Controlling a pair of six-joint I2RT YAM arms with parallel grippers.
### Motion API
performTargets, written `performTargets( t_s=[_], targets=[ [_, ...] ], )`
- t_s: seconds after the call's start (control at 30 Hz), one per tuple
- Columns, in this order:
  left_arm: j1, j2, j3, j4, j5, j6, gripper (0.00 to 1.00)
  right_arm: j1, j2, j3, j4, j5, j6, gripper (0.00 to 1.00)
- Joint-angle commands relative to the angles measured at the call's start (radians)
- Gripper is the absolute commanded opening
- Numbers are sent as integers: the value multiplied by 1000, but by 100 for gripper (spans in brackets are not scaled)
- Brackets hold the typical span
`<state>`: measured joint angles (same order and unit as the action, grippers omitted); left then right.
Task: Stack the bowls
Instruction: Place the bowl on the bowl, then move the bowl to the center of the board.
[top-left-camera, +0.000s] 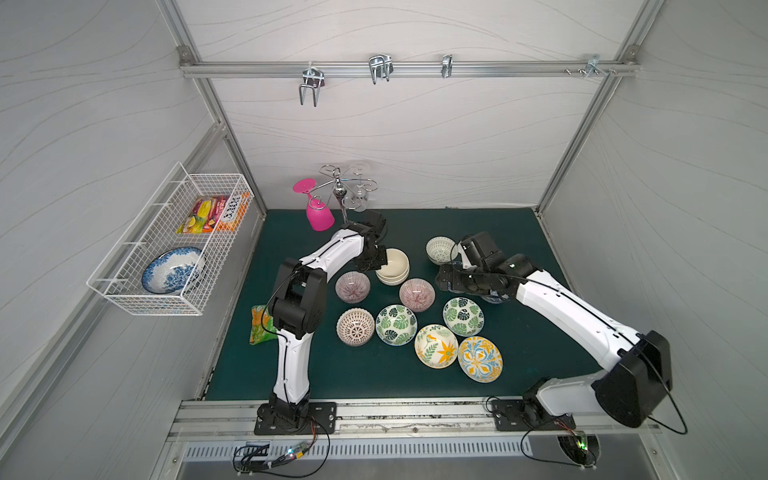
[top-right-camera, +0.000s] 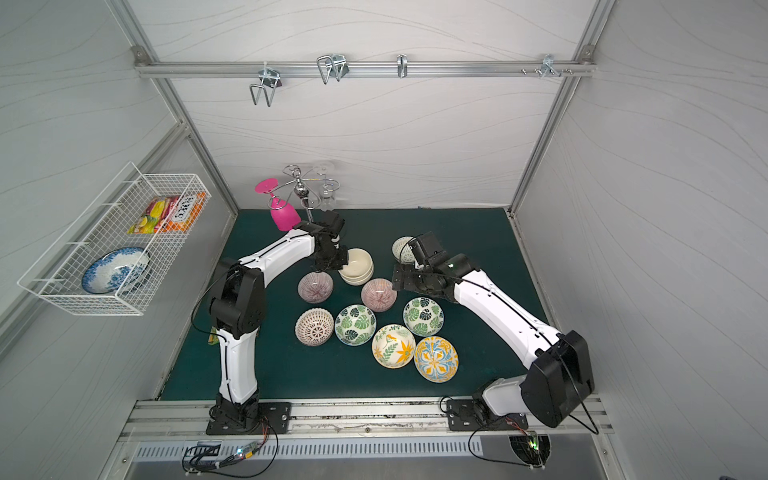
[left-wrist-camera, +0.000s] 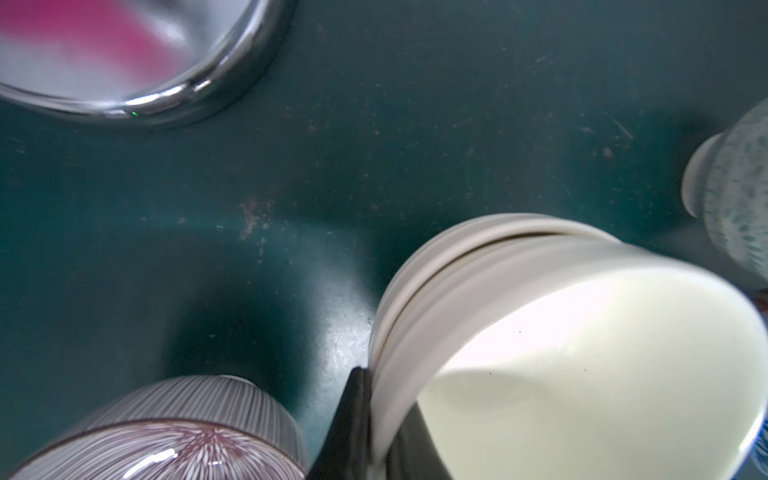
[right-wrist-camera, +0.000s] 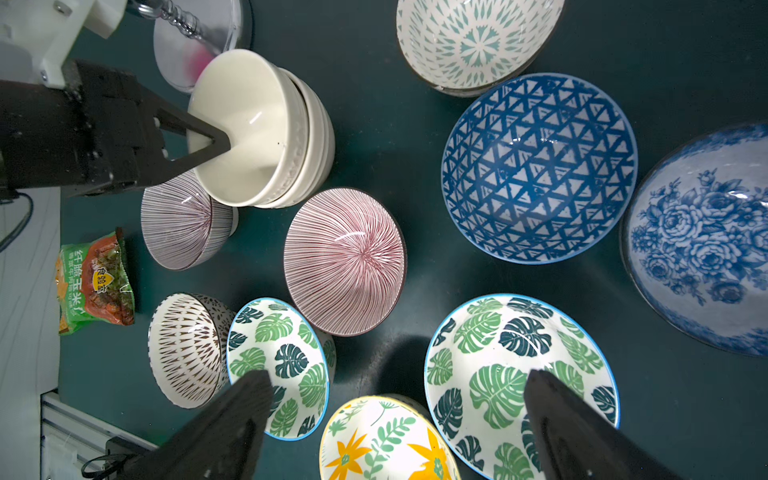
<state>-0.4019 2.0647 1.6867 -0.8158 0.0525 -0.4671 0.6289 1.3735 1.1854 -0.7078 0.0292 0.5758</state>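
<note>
Cream bowls (top-left-camera: 392, 266) sit nested far-centre, left gripper (right-wrist-camera: 222, 143) pinches the top rim, right gripper (right-wrist-camera: 395, 386) hangs open and empty, most patterned bowls (top-left-camera: 396, 324) lie loose, so it's early.

Left fingers (right-wrist-camera: 216, 143) tight together, right fingers (right-wrist-camera: 232, 415) wide apart.

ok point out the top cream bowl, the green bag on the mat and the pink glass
top cream bowl (top-left-camera: 394, 257): in a top view, on its inner wall
green bag (right-wrist-camera: 97, 282): right wrist view, middle of its printed face
pink glass (top-left-camera: 320, 217): in a top view, on its cup
</note>
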Motion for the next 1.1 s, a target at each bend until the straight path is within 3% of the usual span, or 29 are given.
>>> performTargets(
  t_s=[0.0,0.13,0.3,0.47,0.67,0.83,1.07],
  targets=[
    [-5,19,54,21,7,-5,3,6,5,-16,24,-23,-5,99],
    [-5,34,76,24,36,-25,11,5,12,-24,26,-30,-2,99],
    [-5,22,77,38,68,-60,33,6,15,-37,21,-34,1,98],
    [-5,-21,65,54,90,-96,46,6,14,-48,16,-35,15,96],
    [0,-92,32,43,77,-111,62,5,53,-43,10,-73,33,80],
    [18,-237,-131,91,86,-129,97,10,109,-20,-13,-90,58,69],
    [32,-527,-434,165,34,-168,100,29,218,34,-22,-98,91,51]
  ],
)
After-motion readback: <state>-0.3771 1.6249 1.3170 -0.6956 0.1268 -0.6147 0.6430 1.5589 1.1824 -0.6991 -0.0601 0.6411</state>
